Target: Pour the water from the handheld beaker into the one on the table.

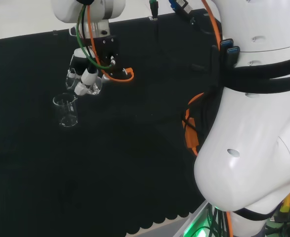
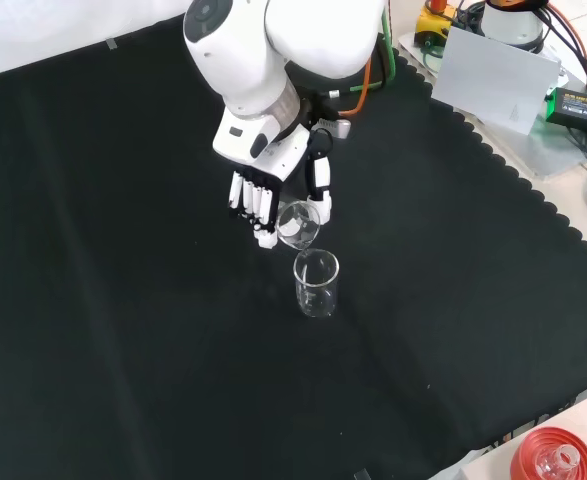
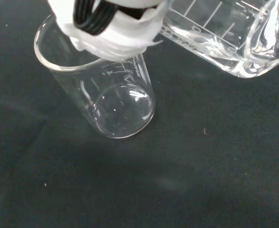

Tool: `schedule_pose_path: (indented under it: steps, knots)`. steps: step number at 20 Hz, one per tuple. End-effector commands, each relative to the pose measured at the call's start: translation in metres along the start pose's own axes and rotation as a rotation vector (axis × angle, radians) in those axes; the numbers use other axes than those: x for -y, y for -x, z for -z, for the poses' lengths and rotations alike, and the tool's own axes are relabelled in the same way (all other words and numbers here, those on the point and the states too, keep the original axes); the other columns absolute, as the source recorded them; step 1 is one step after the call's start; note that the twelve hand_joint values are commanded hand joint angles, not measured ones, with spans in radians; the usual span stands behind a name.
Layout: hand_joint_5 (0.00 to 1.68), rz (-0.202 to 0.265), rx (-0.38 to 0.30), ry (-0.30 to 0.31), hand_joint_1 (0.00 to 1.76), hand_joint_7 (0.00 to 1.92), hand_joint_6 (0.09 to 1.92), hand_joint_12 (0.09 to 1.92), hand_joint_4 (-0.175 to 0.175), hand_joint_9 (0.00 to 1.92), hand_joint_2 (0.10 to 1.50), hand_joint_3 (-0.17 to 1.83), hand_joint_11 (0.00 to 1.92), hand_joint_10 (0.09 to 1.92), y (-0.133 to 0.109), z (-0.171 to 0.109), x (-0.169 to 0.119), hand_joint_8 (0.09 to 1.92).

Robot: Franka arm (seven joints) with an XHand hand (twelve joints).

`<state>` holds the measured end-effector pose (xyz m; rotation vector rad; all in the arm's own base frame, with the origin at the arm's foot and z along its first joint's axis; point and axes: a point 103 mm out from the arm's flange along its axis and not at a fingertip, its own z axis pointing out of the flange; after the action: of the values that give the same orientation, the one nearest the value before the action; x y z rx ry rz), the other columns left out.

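A: State the condition of the hand (image 2: 273, 185).

B: In the front view its fingers (image 2: 251, 197) point down on one side of a clear beaker (image 2: 299, 222) and the thumb (image 2: 319, 188) stands on the other side, so the beaker is pinched between them. The hand is closed round it, not spread.

A: Attitude of the held beaker?

B: Tilted. In the front view its open mouth faces toward the camera and downward. In the wrist view its graduated wall lies at a slant and clear water (image 3: 246, 59) is pooled in the low part of the vessel.

A: Position of the receiving beaker?

B: The second beaker (image 2: 316, 283) stands upright on the black tabletop (image 2: 123, 330), just beside and below the held one in the front view. In the head view it stands to the lower left of the hand, apart from it.

A: Contact between the two?

B: Cannot be determined. In the front view the rims lie very close.

A: Contents of the standing beaker?

B: The wrist view looks down into it; the bottom appears clear, and a water level cannot be made out.
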<state>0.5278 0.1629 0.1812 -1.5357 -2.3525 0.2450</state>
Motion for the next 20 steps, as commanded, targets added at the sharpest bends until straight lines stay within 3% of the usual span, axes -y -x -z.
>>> schedule_pose_path:
  steps: [1,20]
  knots:
    - [1.23,-0.004,0.058,-0.052,1.28,1.56,0.63,1.18,0.016,1.07,1.05,-0.17,0.57,0.61,-0.0052,-0.0033,-0.0003,0.09]
    - [1.23,-0.004,0.161,-0.106,1.28,1.57,0.63,1.17,0.014,1.07,1.05,-0.17,0.58,0.61,-0.0148,0.0025,0.0056,0.09]
